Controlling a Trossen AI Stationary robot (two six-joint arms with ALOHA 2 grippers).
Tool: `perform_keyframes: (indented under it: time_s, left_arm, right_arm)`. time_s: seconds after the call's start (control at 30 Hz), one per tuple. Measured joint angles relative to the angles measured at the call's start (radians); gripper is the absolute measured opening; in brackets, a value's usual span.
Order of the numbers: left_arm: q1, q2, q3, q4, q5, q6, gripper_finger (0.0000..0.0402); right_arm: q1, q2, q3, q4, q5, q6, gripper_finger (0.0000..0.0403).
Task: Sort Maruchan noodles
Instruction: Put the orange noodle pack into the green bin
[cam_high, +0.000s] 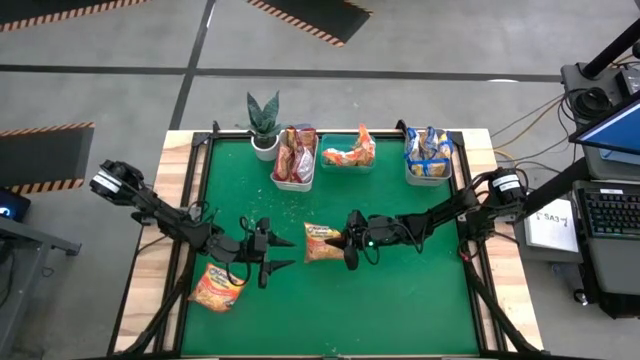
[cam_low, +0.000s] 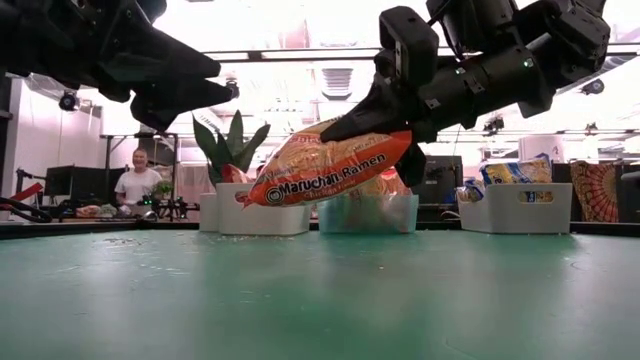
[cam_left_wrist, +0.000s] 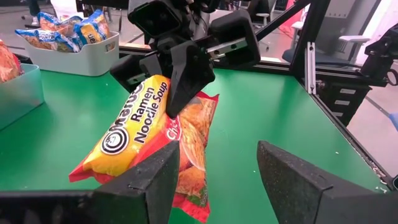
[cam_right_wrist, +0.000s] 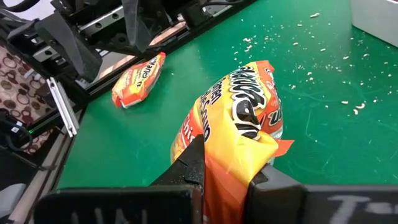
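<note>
orange ramen packet (cam_high: 322, 243): lifted, mid-table | second packet (cam_high: 217, 288): flat, front-left | others: binned

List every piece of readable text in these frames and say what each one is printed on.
"Maruchan Ramen": held orange packet, low view, pinched by the right gripper.
"Ramen Noodle Soup": same packet, left wrist view; the brand word above it is partly cut off.
Print on the loose packet and the binned packets: too small or blurred to read.
</note>
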Motion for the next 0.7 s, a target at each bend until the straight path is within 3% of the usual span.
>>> perform_keyframes:
  time_s: [0.27,0.7]
  left_arm:
    - [0.000,-0.006,0.000,0.019,0.000,0.013,0.0198]
    - [0.002,-0.133,0.000,0.056,0.000,0.193,0.0198]
  right_arm:
    - [-0.002,-0.046,0.000,0.007,0.000,-0.050,0.0022]
    - [-0.103,-0.415,0.000,-0.152,0.050,-0.275,0.0022]
